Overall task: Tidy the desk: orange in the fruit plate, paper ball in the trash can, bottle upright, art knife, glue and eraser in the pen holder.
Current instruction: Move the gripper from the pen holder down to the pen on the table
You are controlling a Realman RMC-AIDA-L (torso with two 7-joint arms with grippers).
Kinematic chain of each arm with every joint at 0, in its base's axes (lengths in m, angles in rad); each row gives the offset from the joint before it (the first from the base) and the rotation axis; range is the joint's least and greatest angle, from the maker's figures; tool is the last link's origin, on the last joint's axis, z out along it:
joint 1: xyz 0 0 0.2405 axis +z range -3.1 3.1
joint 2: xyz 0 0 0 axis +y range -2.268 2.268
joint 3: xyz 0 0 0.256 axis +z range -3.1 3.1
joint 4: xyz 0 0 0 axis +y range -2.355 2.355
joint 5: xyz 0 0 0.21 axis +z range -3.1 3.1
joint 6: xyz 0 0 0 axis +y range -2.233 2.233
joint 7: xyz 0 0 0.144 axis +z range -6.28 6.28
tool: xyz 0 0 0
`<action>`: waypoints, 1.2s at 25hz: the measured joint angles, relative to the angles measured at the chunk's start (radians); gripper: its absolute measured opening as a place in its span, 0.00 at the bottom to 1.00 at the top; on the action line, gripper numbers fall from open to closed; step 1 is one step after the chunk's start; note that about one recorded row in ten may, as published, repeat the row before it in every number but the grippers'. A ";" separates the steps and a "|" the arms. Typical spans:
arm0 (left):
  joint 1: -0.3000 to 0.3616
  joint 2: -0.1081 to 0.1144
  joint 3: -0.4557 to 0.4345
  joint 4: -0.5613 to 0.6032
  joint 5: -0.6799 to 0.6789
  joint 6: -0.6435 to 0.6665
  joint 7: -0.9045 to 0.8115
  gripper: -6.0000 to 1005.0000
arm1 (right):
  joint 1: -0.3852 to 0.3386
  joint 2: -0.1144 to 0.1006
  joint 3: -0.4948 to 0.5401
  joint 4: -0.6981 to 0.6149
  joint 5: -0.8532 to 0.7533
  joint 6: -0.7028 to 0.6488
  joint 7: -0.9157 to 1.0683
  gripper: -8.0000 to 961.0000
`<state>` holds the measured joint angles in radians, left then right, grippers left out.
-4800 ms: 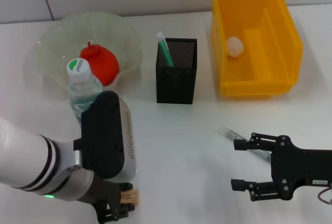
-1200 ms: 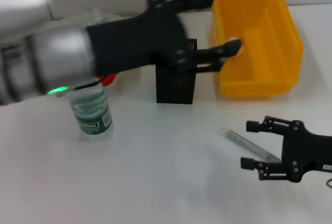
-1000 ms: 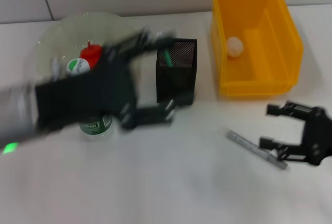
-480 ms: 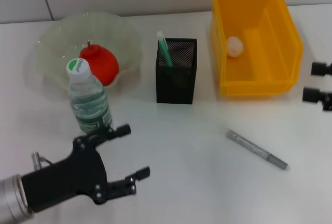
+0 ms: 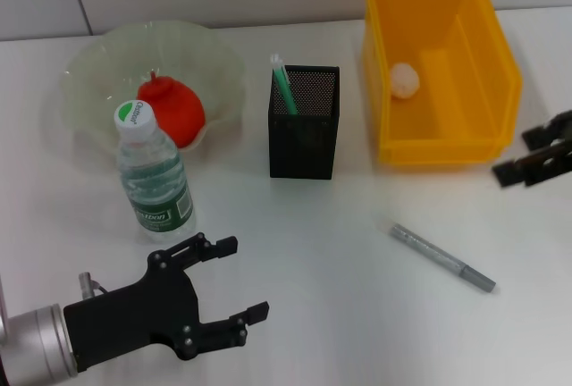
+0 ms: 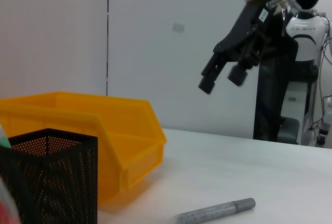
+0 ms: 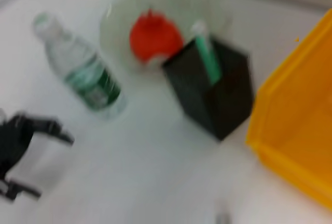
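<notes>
The red-orange orange (image 5: 170, 109) lies in the glass fruit plate (image 5: 98, 60). In front of the plate, the bottle (image 5: 152, 172) stands upright. The black mesh pen holder (image 5: 304, 122) holds the green glue stick (image 5: 284, 89). The paper ball (image 5: 404, 79) sits in the yellow trash bin (image 5: 438, 136). The silver art knife (image 5: 441, 256) lies on the table, touched by nothing. My left gripper (image 5: 243, 277) hovers open and holds nothing at the front left. My right gripper (image 5: 514, 154) is open at the right edge, raised off the table (image 6: 222, 79). The eraser is hidden.
The white table (image 5: 340, 332) runs between the two grippers. A wall closes off the far side. The left wrist view shows the pen holder (image 6: 52, 177), the bin (image 6: 104, 141) and the knife (image 6: 215, 212) low over the table.
My left gripper carried the eraser up to the pen holder, then came back open to the front left. My right gripper drew away from the knife to the right edge.
</notes>
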<state>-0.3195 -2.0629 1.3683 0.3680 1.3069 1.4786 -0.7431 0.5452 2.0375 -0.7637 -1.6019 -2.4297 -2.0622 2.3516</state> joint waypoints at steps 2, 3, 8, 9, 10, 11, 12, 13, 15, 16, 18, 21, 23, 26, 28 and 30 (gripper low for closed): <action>-0.003 0.000 -0.002 0.001 0.002 0.000 -0.004 0.86 | 0.029 -0.002 -0.037 0.002 -0.028 -0.019 0.034 0.87; -0.004 0.000 -0.004 -0.001 0.002 0.000 -0.004 0.86 | 0.071 0.000 -0.112 -0.005 -0.077 -0.039 0.078 0.87; -0.005 -0.001 -0.009 -0.003 0.002 0.000 -0.004 0.86 | 0.122 0.022 -0.296 -0.008 -0.198 -0.029 0.137 0.87; -0.005 -0.002 -0.008 -0.003 0.002 0.000 -0.004 0.86 | 0.122 0.022 -0.296 -0.008 -0.198 -0.029 0.137 0.87; -0.005 -0.002 -0.008 -0.003 0.002 0.000 -0.004 0.86 | 0.129 0.029 -0.322 -0.002 -0.215 -0.021 0.145 0.87; -0.006 -0.003 -0.007 -0.003 0.002 0.000 -0.002 0.86 | 0.135 0.038 -0.363 0.008 -0.236 -0.001 0.152 0.87; -0.006 -0.003 -0.007 -0.003 0.002 0.000 -0.002 0.86 | 0.135 0.038 -0.363 0.008 -0.236 -0.001 0.152 0.87; -0.006 -0.003 -0.007 -0.003 0.002 0.000 -0.002 0.86 | 0.135 0.039 -0.397 0.024 -0.241 0.022 0.156 0.87; -0.007 -0.003 -0.009 -0.004 0.002 0.000 0.003 0.86 | 0.135 0.040 -0.410 0.032 -0.242 0.032 0.157 0.87; -0.007 -0.003 -0.009 -0.004 0.002 0.000 0.003 0.86 | 0.135 0.039 -0.434 0.050 -0.243 0.056 0.157 0.87; -0.007 -0.003 -0.009 -0.004 0.002 0.001 0.004 0.86 | 0.132 0.040 -0.461 0.062 -0.245 0.078 0.142 0.87; -0.007 -0.003 -0.009 -0.005 0.002 0.001 0.004 0.86 | 0.126 0.040 -0.504 0.069 -0.250 0.105 0.104 0.87; -0.007 -0.003 -0.009 -0.005 0.002 0.001 0.004 0.86 | 0.125 0.041 -0.532 0.081 -0.266 0.125 0.097 0.87; -0.008 -0.003 -0.009 -0.004 0.001 0.001 0.004 0.86 | 0.130 0.042 -0.566 0.115 -0.284 0.153 0.098 0.87; -0.008 -0.003 -0.009 -0.004 0.001 0.002 0.005 0.86 | 0.132 0.043 -0.579 0.135 -0.284 0.168 0.105 0.87; -0.008 -0.003 -0.009 -0.004 0.001 0.002 0.005 0.86 | 0.133 0.043 -0.584 0.147 -0.283 0.179 0.114 0.87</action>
<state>-0.3275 -2.0663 1.3591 0.3640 1.3083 1.4803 -0.7379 0.6780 2.0810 -1.3480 -1.4547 -2.7125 -1.8833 2.4652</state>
